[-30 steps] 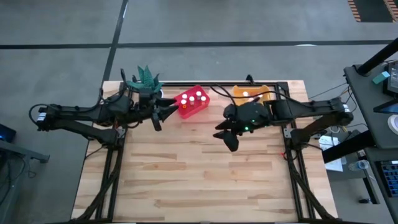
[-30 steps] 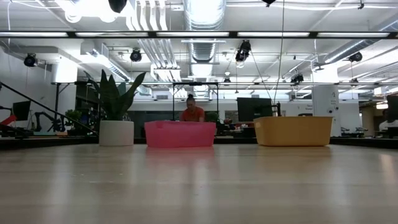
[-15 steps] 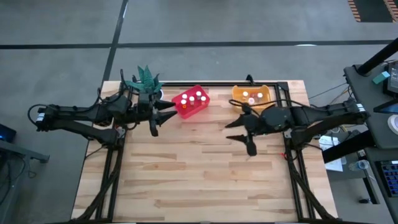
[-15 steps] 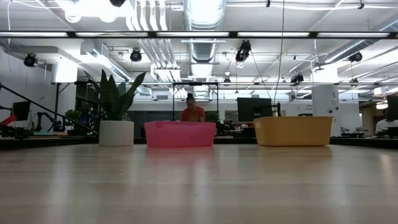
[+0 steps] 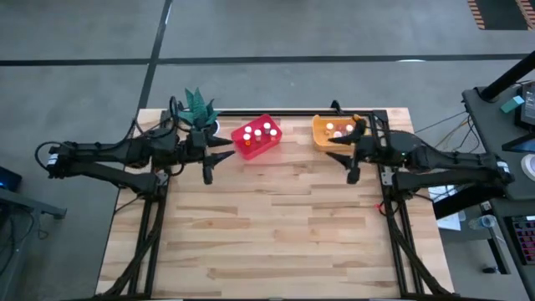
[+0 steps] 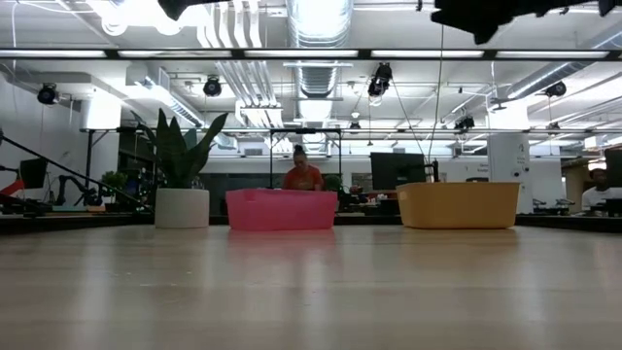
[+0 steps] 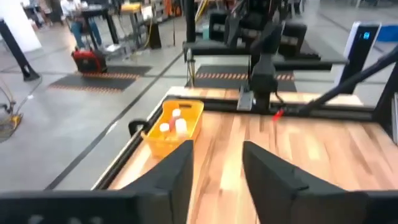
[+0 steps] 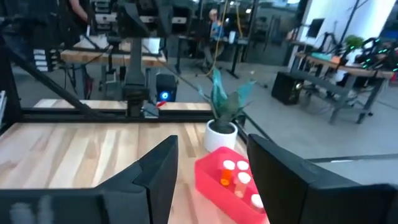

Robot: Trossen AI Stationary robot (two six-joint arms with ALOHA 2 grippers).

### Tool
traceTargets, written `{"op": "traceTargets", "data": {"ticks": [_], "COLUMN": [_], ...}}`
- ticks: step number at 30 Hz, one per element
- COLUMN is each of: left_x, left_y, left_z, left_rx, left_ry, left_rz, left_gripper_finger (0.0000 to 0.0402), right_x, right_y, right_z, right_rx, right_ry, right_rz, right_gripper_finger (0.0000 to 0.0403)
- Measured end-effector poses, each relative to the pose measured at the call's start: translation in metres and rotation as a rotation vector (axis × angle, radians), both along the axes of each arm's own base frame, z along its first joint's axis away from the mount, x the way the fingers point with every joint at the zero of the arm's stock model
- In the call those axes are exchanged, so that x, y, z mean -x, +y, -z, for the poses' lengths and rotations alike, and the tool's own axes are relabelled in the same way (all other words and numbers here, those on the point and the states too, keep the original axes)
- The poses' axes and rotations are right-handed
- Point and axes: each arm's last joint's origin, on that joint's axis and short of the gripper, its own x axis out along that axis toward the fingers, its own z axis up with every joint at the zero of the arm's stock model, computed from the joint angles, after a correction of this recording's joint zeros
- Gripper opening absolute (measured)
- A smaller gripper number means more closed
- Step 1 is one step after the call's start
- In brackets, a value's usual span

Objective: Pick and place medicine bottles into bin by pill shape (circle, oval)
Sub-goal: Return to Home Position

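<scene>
Several medicine bottles with white caps stand in the red bin (image 5: 257,138), which also shows in the right wrist view (image 8: 233,180). A few more stand in the orange bin (image 5: 336,130), also seen in the left wrist view (image 7: 174,127). My left gripper (image 5: 221,159) hangs open and empty above the table, just left of the red bin. My right gripper (image 5: 340,159) hangs open and empty just in front of the orange bin. Both wrist views show wide gaps between the fingers, left (image 7: 217,180) and right (image 8: 211,180). No bottle shows on the bare table.
A white plant pot (image 5: 201,117) with green leaves stands at the far left, behind my left gripper. Both bins sit along the table's far edge (image 5: 284,111). The wooden tabletop (image 5: 267,226) spreads toward the near edge. A person (image 6: 301,175) sits in the room beyond the table.
My right gripper has gone from the table's middle toward the right edge and a little toward the far edge, ending in front of the orange bin, staying open. My left gripper has stayed in nearly the same place.
</scene>
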Motion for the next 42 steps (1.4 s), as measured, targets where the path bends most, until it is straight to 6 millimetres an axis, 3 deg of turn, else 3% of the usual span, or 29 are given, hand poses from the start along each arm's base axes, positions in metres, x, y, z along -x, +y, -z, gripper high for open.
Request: {"op": "traceTargets", "data": {"ticks": [2,6,10,15,23,35,42], "left_x": [0.008,0.025,0.043,0.055,0.067,0.078,0.081], "left_y": [0.000,0.000,0.001,0.002,0.002,0.003,0.003], "left_z": [0.001,0.004,0.021,0.053,0.105,0.168,0.194], "left_rx": [0.006,0.032,0.054,0.057,0.054,0.053,0.077], "left_ry": [0.023,-0.015,-0.041,-0.103,-0.184,-0.217,-0.210], "left_rz": [-0.003,-0.008,-0.032,-0.062,-0.058,-0.095,-0.097], "left_gripper_finger": [0.0102,0.0051,0.0007,0.0007,0.0007,0.0008,0.0008], "right_x": [0.011,0.054,0.068,0.080,0.089,0.068,0.065], "right_y": [-0.001,0.004,0.006,0.007,0.008,0.005,0.004], "right_z": [0.005,0.003,0.017,0.029,0.059,0.113,0.124], "right_rx": [0.001,-0.005,-0.027,-0.020,-0.056,-0.071,-0.067], "right_ry": [-0.023,-0.192,-0.238,-0.297,-0.354,-0.387,-0.265], "right_rz": [0.012,-0.004,-0.008,-0.010,-0.013,-0.007,0.021], "right_gripper_finger": [0.0185,0.0185,0.0185,0.0185,0.0185,0.0185,0.0185]}}
